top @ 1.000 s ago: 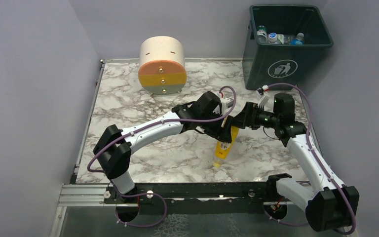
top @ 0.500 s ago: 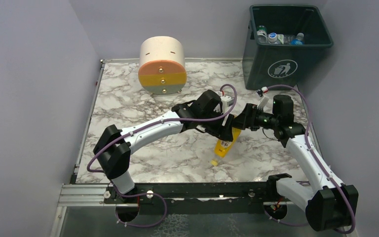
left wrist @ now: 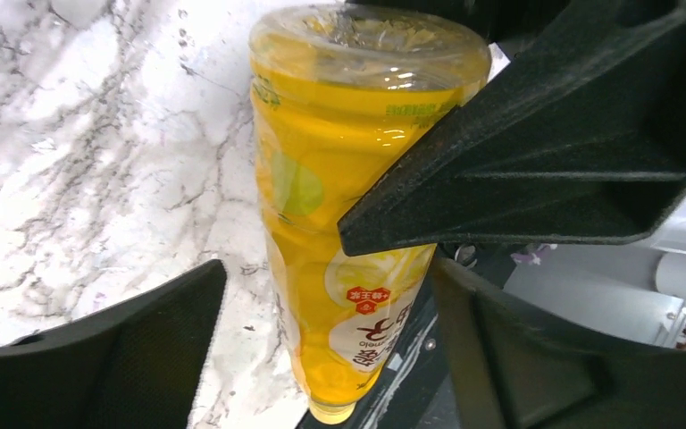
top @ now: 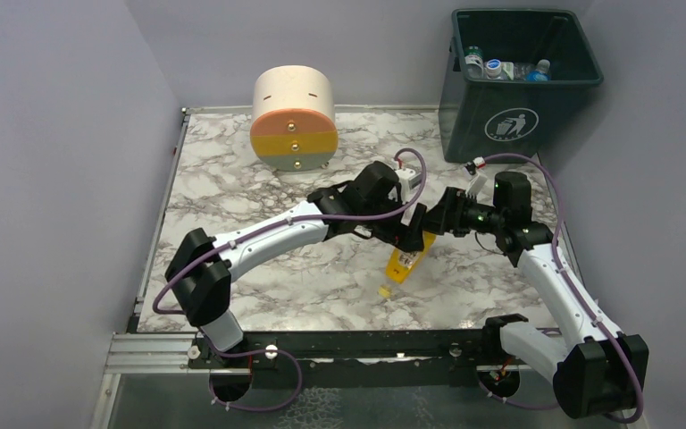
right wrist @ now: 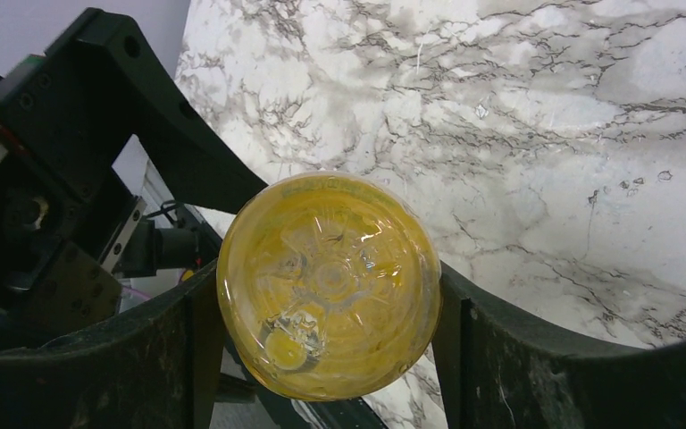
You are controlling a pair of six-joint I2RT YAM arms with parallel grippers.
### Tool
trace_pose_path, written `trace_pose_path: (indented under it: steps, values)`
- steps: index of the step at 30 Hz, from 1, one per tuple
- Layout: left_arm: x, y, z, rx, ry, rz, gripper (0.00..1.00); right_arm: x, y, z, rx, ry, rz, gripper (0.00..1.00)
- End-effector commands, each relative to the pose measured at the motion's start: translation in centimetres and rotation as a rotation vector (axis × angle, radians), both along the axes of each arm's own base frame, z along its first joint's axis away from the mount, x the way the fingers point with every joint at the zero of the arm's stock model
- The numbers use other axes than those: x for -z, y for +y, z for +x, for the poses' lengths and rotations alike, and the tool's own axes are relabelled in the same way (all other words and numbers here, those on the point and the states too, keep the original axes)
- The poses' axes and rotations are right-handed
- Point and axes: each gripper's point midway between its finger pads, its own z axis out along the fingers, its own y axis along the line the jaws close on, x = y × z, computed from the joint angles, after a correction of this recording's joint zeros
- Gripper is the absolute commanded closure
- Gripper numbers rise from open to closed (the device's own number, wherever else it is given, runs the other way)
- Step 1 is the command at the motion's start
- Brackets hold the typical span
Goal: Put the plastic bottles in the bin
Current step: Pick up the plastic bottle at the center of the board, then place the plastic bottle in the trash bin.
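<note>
The marble worktop [top: 232,188] has a teal bin [top: 536,116] at its far right corner, with several plastic bottles [top: 497,68] inside. Over mid-worktop a yellow bottle [top: 404,262] tilts steeply, base up and cap toward the near edge. The right claw [top: 436,220] clamps its base end; the left claw [top: 408,239] stands spread around it.

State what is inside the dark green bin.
A few clear plastic bottles show above the front rim of the bin; its front wall hides whatever lies lower.

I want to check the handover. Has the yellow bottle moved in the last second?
Yes. The cap end of the yellow bottle has shifted away from the black rail along the near edge, and slightly to the left, in the top view.
</note>
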Motion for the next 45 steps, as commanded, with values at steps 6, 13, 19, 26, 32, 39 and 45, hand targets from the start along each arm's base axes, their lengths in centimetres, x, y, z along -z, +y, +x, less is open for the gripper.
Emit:
trace_pose_path:
  steps: [6, 13, 19, 26, 32, 39, 45]
  values:
    - [-5.0, 1.7, 0.9, -0.086, -0.132, -0.08, 0.01, -0.8, 0.2, 0.2, 0.007, -0.018, 0.01, 0.37]
    - [-7.8, 5.6, 1.5, -0.206, -0.202, -0.103, 0.01, -2.1, 0.1, 1.0, 0.024, -0.04, 0.005, 0.37]
    - [-10.0, 9.0, 2.1, -0.276, -0.26, -0.111, 0.01, -4.6, 0.4, 2.2, 0.024, -0.072, 0.023, 0.37]
    - [-10.0, 11.1, 1.9, -0.308, -0.274, -0.117, 0.01, -9.1, 0.2, 5.6, 0.08, -0.151, 0.012, 0.37]
    - [-8.5, 12.0, 2.1, -0.321, -0.26, -0.09, 0.01, -14.5, 0.5, 9.4, 0.097, -0.241, 0.026, 0.37]
    - [-7.7, 12.1, 2.3, -0.323, -0.253, -0.091, 0.01, -20.2, 0.2, 13.3, 0.147, -0.353, 0.02, 0.37]
    - [-7.7, 12.4, 2.5, -0.327, -0.257, -0.095, 0.01, -25.6, -2.5, 16.6, 0.239, -0.459, 0.015, 0.36]
